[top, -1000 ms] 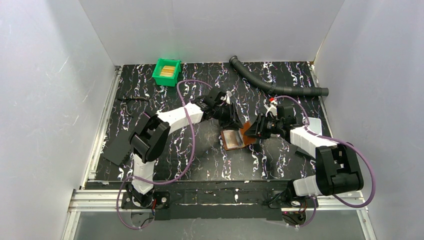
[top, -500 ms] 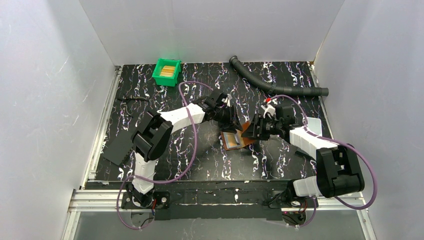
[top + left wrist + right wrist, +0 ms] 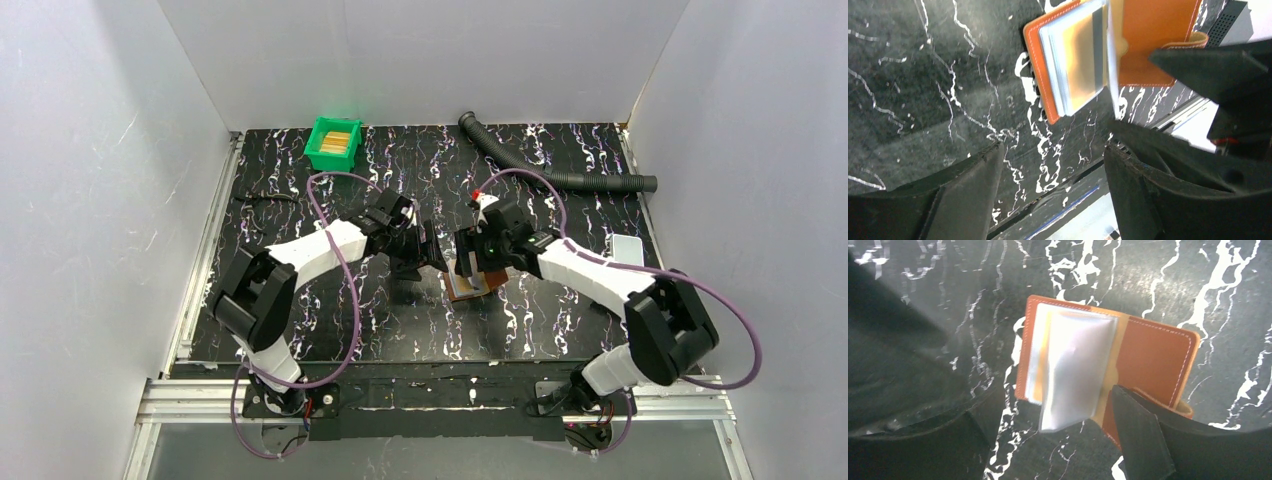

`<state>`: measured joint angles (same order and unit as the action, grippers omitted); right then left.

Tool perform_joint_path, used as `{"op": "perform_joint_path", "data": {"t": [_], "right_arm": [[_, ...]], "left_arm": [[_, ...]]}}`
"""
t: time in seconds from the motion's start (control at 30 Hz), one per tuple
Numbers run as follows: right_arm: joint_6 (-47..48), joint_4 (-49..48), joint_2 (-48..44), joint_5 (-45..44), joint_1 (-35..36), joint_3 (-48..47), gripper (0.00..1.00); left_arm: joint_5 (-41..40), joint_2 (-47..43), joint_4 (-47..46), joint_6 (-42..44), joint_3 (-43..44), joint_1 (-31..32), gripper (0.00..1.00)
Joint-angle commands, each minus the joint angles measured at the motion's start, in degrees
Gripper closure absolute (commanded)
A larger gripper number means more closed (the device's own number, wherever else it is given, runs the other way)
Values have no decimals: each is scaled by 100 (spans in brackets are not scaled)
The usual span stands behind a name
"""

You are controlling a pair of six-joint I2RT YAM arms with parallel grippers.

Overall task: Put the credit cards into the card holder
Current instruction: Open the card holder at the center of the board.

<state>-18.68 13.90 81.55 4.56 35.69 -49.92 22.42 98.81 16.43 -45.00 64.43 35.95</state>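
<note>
The card holder [image 3: 468,287] lies open on the black mat, orange-brown leather with clear sleeves [image 3: 1073,365] standing up from its spine. Something yellowish shows inside the sleeves [image 3: 1080,55]. My right gripper [image 3: 472,256] hovers just over the holder, open [image 3: 1048,407], with the loose sleeve edge between its fingers and touching neither. Its right finger [image 3: 1138,435] covers the holder's snap tab side. My left gripper [image 3: 425,256] is open and empty [image 3: 1052,150], just left of the holder [image 3: 1148,35]. More credit cards [image 3: 337,139], yellowish-tan, stand in the green bin at the back left.
The green bin [image 3: 320,152] sits at the mat's far left. A black corrugated hose [image 3: 560,172] runs along the back right. A pale translucent plate [image 3: 626,247] lies at the right edge, and flat black sheets [image 3: 232,300] at the left edge.
Both grippers have opened wide. The left arm has drawn back to the left of the holder. The right arm has swung left until it is above the holder.
</note>
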Motion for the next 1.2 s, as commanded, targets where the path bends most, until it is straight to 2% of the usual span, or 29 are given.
{"op": "perform_joint_path", "data": {"t": [0.0,0.33,0.6,0.8,0.93,1.0,1.17], "right_arm": [[147,492,496,-1280,300,-527,12],[111,546,1142,-1679,793,-847,13],[-9,487,1333,-1742,909,-779,6],[-16,574,1550,-2306,1015,-792,7],[9,470,1618,-2148,1028,-722,9],[-7,368,1574,-2082,1018,-623,14],[-113,-109,1107,-1414,611,-154,52]], "left_arm": [[-206,-461,263,232,-256,32,27],[-168,-440,33,18,-492,20,26],[-159,-369,8,-3,-491,21,26],[-179,-329,-9,-21,-498,25,26],[-170,-321,-26,-47,-505,25,26],[-168,-319,-32,-51,-500,25,26],[-12,-271,-125,-90,-485,25,26]]}}
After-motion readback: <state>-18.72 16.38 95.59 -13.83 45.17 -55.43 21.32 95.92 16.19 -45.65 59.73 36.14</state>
